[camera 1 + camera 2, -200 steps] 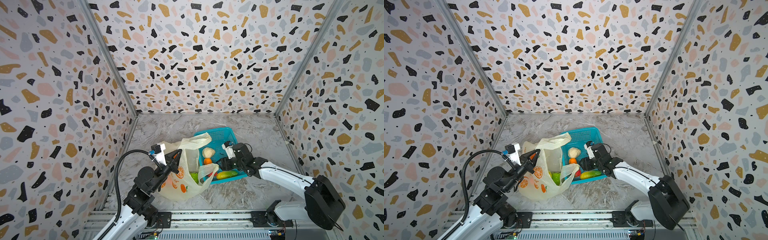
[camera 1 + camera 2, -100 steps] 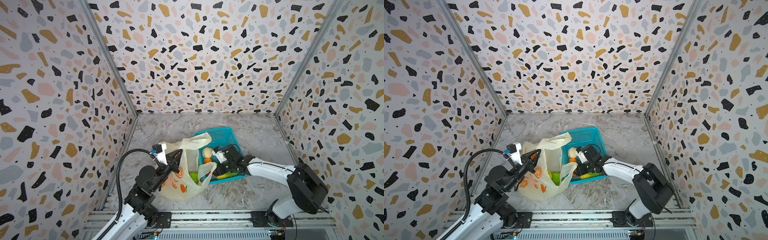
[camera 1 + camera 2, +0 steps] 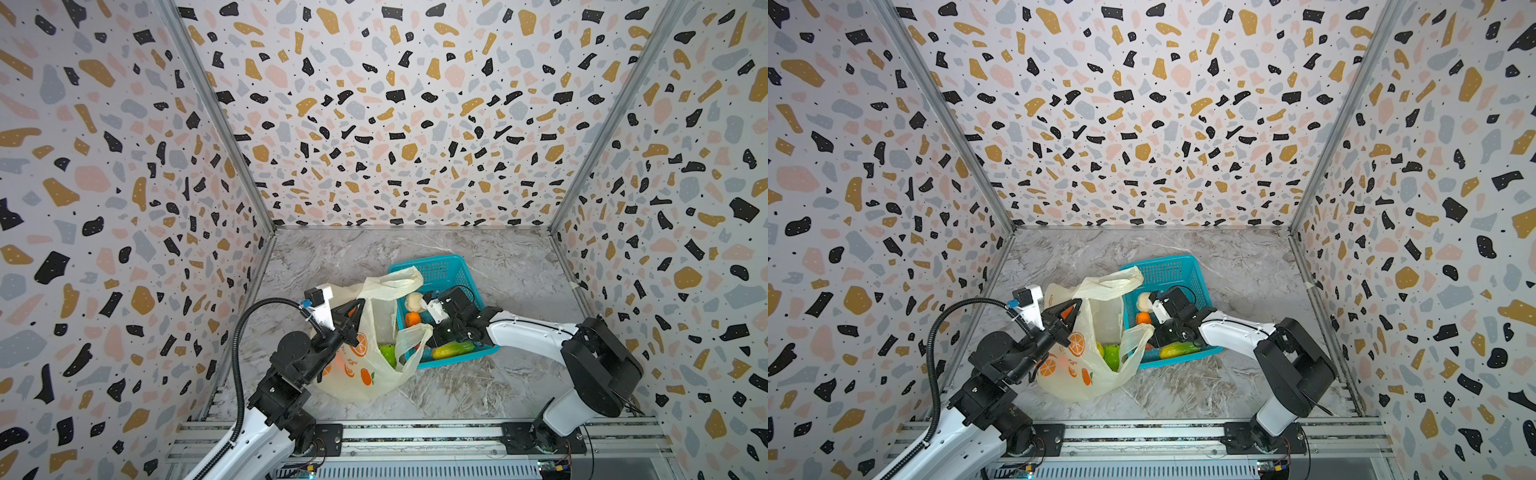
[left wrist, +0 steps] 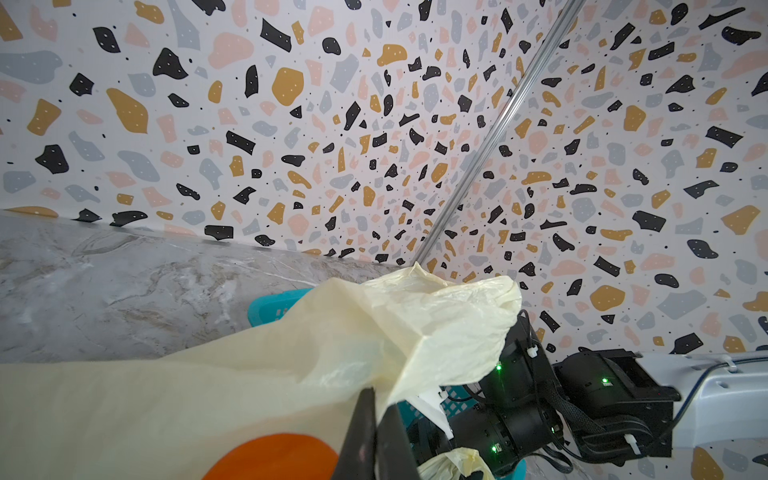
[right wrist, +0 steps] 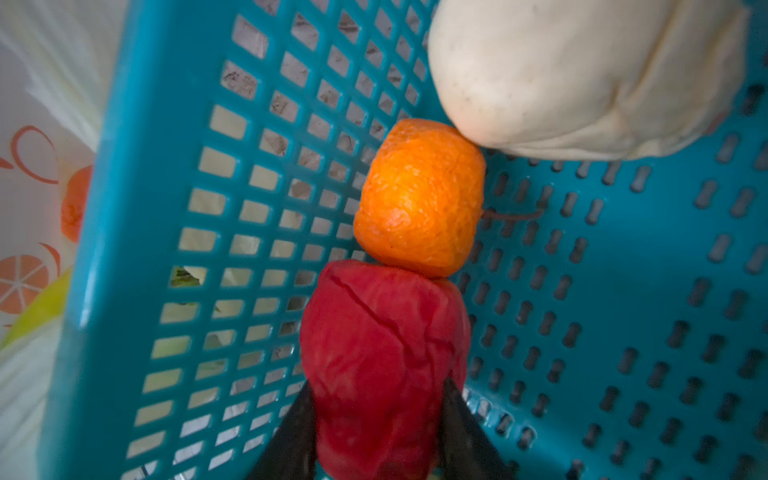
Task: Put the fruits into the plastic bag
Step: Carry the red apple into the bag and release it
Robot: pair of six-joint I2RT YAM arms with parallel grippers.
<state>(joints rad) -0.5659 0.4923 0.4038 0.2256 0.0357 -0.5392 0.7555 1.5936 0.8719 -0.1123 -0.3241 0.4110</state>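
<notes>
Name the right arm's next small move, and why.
Probably finish closing on the red piece and lift it straight up: fingers of the right gripper flank it in the basket, the small orange rests against it, and the left gripper holds the plastic bag open.

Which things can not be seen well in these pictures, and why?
- red piece: both top views, nearly hidden under the right arm.
- plastic bag: both top views, its film and folds hide most contents.
- beige ball: right wrist view, cut off by the picture edge.
</notes>
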